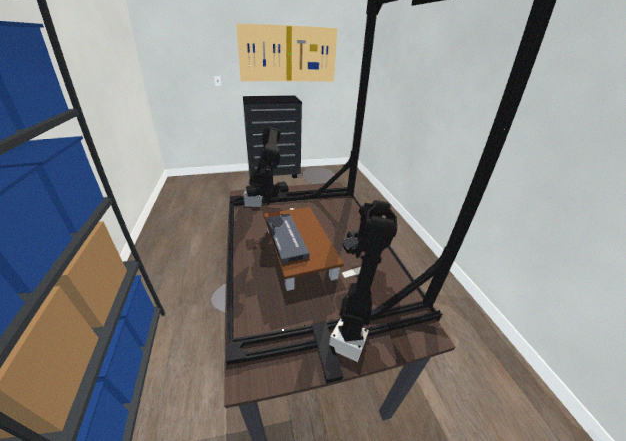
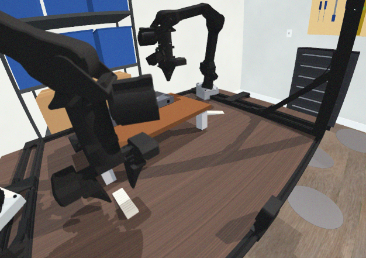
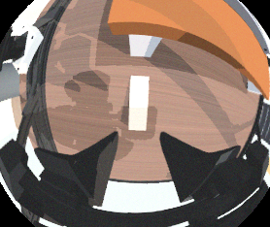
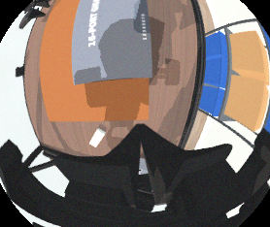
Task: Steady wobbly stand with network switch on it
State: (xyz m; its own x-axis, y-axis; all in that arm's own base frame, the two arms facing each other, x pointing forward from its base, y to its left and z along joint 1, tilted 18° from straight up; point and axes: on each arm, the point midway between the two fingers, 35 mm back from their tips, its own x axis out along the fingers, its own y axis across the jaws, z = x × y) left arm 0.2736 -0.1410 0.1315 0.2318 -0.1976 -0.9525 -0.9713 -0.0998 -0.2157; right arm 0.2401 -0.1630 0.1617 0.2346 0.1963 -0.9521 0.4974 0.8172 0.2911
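The orange-brown stand [image 1: 321,244] [image 2: 183,110] [image 3: 149,15] [image 4: 58,87] bears the grey network switch [image 1: 290,244] [image 2: 165,99] [image 4: 90,63]. A near leg [image 2: 109,176] [image 3: 140,45] stands a short gap from a pale wedge [image 1: 351,272] [image 2: 127,206] [image 3: 139,104], which points lengthwise at it. A second wedge [image 2: 216,112] [image 4: 97,138] lies beyond the stand's far end. My left gripper [image 2: 121,194] [image 3: 139,135] is open and empty above the first wedge. My right gripper [image 2: 168,79] [image 4: 140,127] is shut and empty, high above the stand's far end. The stand's tilt is hard to judge.
A black frame [image 1: 230,274] [image 2: 295,172] runs round the dark wooden table [image 1: 262,320] [image 2: 206,190], with uprights and an overhead bar. The white arm bases [image 1: 348,342] [image 2: 206,93] stand at opposite ends. Shelves with blue bins [image 1: 45,193] stand beside the table.
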